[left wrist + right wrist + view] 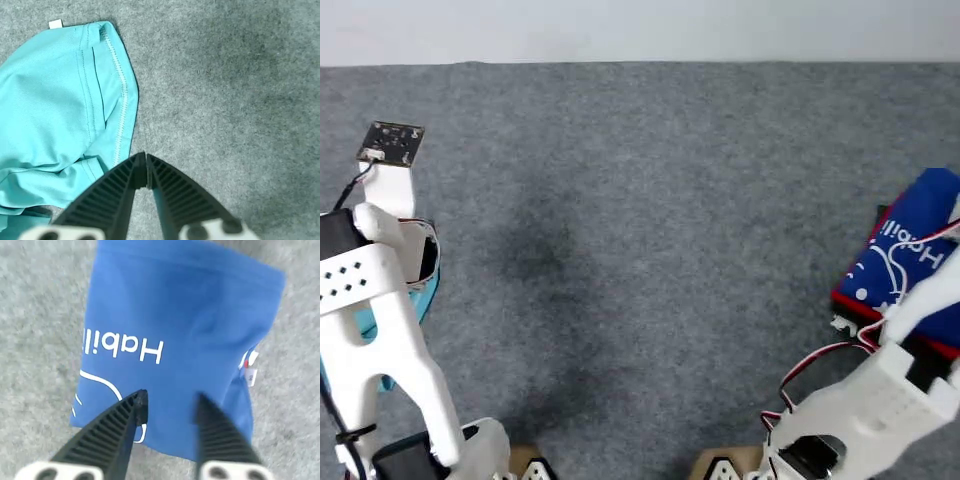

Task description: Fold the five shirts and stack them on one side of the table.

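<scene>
A teal shirt (pixel 55 115) lies crumpled on the grey table at the left side, and a strip of it (pixel 425 290) peeks out beside the left arm (pixel 380 330). My left gripper (pixel 145 161) is shut, its tips just off the shirt's stitched hem, over bare felt. At the right edge of the table a folded blue shirt (pixel 910 255) with white print tops a stack, with a red layer (pixel 855 303) showing beneath it. My right gripper (pixel 172 401) hangs open just above the blue shirt (pixel 185 315), near its printed edge, holding nothing.
The table is a grey felt surface (pixel 640 220) stretching between the two arms. Its far edge meets a pale wall (pixel 640 30). The right arm (pixel 880 400) crosses the near right corner, with red and white cables looping off it.
</scene>
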Controlling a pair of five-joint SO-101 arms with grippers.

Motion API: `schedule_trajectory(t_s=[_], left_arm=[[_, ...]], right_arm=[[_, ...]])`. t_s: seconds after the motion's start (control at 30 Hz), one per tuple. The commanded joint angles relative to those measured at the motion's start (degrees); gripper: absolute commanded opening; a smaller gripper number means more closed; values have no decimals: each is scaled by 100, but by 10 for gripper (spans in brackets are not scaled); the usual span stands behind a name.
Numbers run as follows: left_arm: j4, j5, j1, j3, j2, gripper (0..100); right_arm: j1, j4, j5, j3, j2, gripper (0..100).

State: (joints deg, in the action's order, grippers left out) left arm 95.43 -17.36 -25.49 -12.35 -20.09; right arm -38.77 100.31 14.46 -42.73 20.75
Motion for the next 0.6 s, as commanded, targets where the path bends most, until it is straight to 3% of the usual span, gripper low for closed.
schedule_trajectory(t_s=[0.0, 0.17, 0.4, 0.57], left_arm=[[53, -44, -9, 40, -176, 5], [53, -44, 9, 31, -176, 5], [35, -44, 9, 31, -141, 5], [35, -44, 9, 31, -141, 5]], right_arm=[[40, 233, -97, 9, 154, 19], [4, 233, -105, 352, 646, 10], [585, 163, -105, 624, 1824, 10], [549, 233, -105, 158, 1587, 10]])
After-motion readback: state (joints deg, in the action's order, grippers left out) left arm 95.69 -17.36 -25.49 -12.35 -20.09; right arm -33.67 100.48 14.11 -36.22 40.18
